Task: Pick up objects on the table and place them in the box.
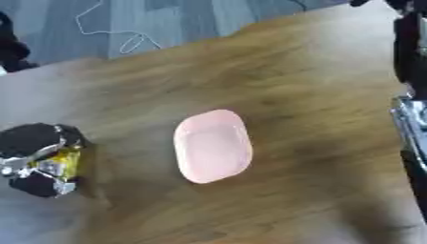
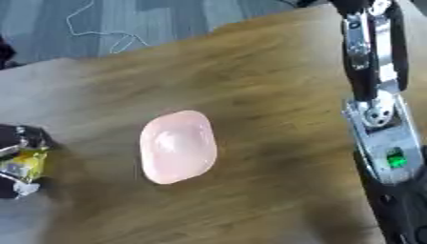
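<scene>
At table centre, a pink box (image 1: 213, 146) is seen empty, while the left hand (image 1: 37, 159) at the left edge is curled round what may be a yellow packet (image 1: 65, 163), not yet placed; the right hand is raised and open.

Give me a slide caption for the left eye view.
Left hand curled round a yellow object beside a pink box.

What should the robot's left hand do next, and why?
Probably carry the yellow object toward the pink box and let go above it. The left hand is curled around the object at the table's left side, and the box sits open and empty.
</scene>
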Controlling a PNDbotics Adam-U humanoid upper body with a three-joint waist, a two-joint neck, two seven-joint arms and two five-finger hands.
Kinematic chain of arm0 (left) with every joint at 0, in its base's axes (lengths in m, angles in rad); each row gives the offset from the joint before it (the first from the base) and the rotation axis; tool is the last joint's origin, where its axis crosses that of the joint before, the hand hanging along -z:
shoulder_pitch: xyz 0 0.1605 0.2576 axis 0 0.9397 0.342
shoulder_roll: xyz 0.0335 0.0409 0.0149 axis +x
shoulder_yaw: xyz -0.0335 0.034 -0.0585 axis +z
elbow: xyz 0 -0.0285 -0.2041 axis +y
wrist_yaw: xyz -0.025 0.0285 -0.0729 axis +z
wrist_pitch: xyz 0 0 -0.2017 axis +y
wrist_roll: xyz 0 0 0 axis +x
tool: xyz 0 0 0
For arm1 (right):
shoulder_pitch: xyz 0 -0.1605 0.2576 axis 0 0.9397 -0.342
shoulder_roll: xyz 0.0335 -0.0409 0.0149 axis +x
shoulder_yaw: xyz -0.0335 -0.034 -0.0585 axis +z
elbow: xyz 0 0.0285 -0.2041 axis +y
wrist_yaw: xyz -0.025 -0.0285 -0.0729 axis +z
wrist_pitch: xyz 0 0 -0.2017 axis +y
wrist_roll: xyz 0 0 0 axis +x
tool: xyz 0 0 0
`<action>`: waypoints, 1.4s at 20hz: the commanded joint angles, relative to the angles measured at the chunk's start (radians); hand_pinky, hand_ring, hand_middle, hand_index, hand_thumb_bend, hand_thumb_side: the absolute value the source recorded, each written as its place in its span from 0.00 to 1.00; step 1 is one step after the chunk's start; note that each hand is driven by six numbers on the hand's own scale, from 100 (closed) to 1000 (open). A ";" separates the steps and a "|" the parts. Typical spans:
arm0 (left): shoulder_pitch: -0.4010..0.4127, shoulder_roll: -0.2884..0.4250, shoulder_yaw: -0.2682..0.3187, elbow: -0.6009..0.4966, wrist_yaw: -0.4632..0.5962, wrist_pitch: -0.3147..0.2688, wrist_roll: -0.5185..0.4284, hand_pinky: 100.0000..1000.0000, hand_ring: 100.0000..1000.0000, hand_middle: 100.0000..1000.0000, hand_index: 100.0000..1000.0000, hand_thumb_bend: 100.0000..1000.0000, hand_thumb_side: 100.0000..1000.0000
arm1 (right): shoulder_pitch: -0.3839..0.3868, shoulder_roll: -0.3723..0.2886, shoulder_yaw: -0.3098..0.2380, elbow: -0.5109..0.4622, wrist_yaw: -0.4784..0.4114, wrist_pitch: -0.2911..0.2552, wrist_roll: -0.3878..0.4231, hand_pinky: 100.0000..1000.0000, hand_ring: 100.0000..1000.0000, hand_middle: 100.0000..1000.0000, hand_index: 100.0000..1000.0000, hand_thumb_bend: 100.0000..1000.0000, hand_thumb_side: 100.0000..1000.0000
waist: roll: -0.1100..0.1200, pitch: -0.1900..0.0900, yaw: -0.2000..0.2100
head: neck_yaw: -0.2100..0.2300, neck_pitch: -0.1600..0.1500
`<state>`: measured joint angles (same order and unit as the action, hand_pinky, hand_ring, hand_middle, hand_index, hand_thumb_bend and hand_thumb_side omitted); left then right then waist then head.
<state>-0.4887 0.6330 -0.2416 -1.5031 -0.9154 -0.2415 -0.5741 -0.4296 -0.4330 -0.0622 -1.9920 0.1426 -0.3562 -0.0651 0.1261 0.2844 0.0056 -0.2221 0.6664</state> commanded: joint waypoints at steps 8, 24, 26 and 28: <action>0.014 0.057 0.001 -0.080 0.260 0.044 0.039 0.60 0.68 0.73 0.81 0.94 0.40 | 0.001 -0.017 -0.001 -0.008 -0.004 0.002 0.007 0.50 0.65 0.72 0.80 0.00 0.91 | -0.004 -0.020 0.001 | -0.029 -0.038; -0.064 0.257 -0.062 -0.082 0.149 -0.074 -0.074 0.66 0.70 0.73 0.81 1.00 0.35 | 0.005 -0.028 0.003 -0.008 -0.005 0.001 0.014 0.50 0.65 0.71 0.80 0.00 0.91 | 0.020 -0.017 -0.007 | -0.017 -0.024; -0.065 0.280 -0.080 -0.084 0.121 -0.112 -0.078 0.66 0.70 0.73 0.81 1.00 0.32 | 0.006 -0.031 0.003 -0.008 -0.004 0.002 0.014 0.50 0.65 0.71 0.80 0.00 0.91 | 0.025 -0.016 -0.011 | -0.016 -0.020; -0.066 0.293 -0.089 -0.087 0.098 -0.144 -0.072 0.66 0.70 0.73 0.81 1.00 0.29 | 0.006 -0.033 0.002 -0.008 -0.003 0.002 0.013 0.50 0.65 0.71 0.80 0.00 0.91 | 0.030 -0.015 -0.014 | -0.014 -0.018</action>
<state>-0.5377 0.8765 -0.3314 -1.5800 -0.7990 -0.3646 -0.6462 -0.4205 -0.4424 -0.0560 -1.9920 0.1402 -0.3527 -0.0516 0.1609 0.2847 -0.0094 -0.2454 0.6463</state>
